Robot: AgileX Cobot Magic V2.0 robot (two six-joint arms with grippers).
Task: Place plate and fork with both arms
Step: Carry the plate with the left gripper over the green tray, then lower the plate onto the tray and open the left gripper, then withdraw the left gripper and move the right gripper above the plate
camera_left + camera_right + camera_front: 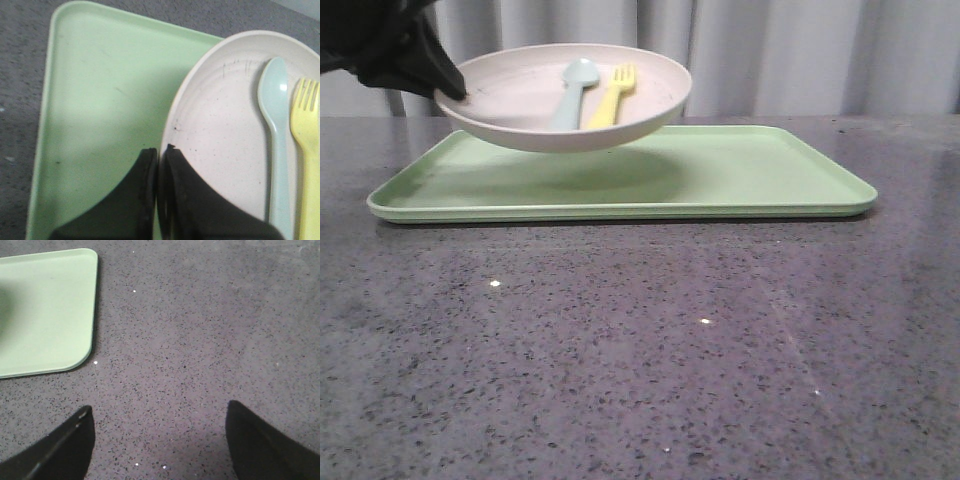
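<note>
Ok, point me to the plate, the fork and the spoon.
plate (510, 95), front view, bare inner floor.
fork (610, 98), front view, middle of its handle.
spoon (276, 150), left wrist view, upper handle.

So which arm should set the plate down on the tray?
Left. Its claw is shut on the plate's rim, holding it above the tray; the right claw is open over bare table.

fork (306, 150) handle cut off.
</note>
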